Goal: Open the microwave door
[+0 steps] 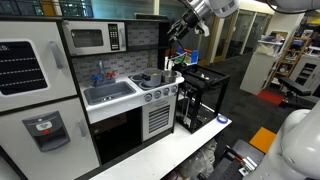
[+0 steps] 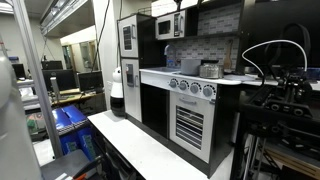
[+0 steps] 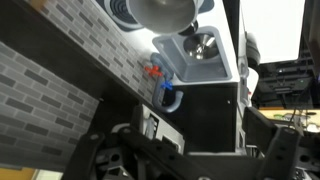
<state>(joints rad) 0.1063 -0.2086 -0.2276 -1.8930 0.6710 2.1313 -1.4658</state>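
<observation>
The microwave door (image 1: 86,39) is a silver-framed panel with a dark window, shut, on the toy microwave high in the play kitchen, with a black keypad strip (image 1: 115,38) beside it. It also shows in an exterior view (image 2: 168,27). In the wrist view the sink and the pot lie ahead between my fingers. My gripper (image 1: 181,29) hangs in the air away from the microwave, above the stove side, touching nothing. Its fingers (image 3: 195,165) stand wide apart and empty.
A sink (image 1: 110,93) with a faucet sits below the microwave. A pot (image 1: 160,77) stands on the stove. The white fridge door (image 1: 30,65) is at the far side. A black frame stand (image 1: 200,95) sits beside the oven on the white table (image 2: 140,150).
</observation>
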